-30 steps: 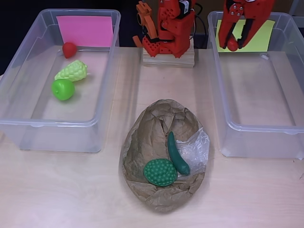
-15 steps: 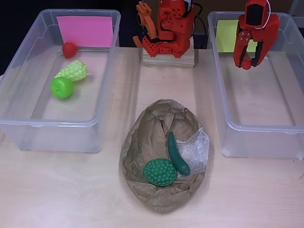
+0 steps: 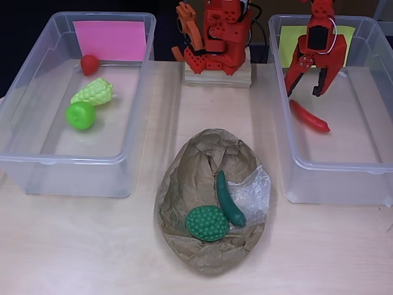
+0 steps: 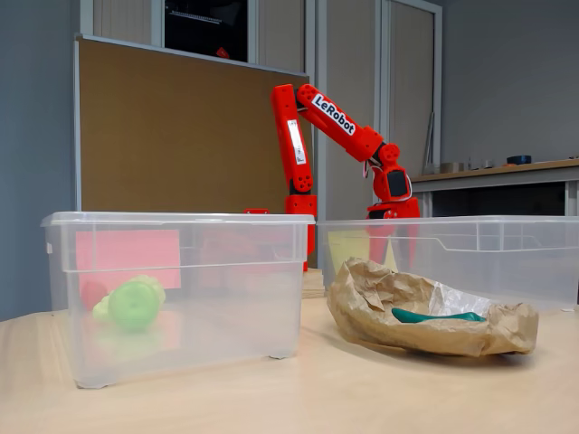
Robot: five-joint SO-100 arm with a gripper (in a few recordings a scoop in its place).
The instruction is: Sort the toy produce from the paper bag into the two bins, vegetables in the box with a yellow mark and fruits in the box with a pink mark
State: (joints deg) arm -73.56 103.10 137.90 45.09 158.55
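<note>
While the gripper [image 3: 306,91] hangs with its jaws spread and empty over the yellow-marked bin [image 3: 368,165], a red chili [image 3: 309,116] lies on that bin's floor just below it. 2 pieces are left in the paper bag [image 3: 202,153]: a dark green cucumber [image 3: 228,198] and a bumpy green round piece [image 3: 207,222], touching each other. Both look like light, stiff plastic. I'd pinch the cucumber across its narrow middle; the round one seems likelier to slip.
</note>
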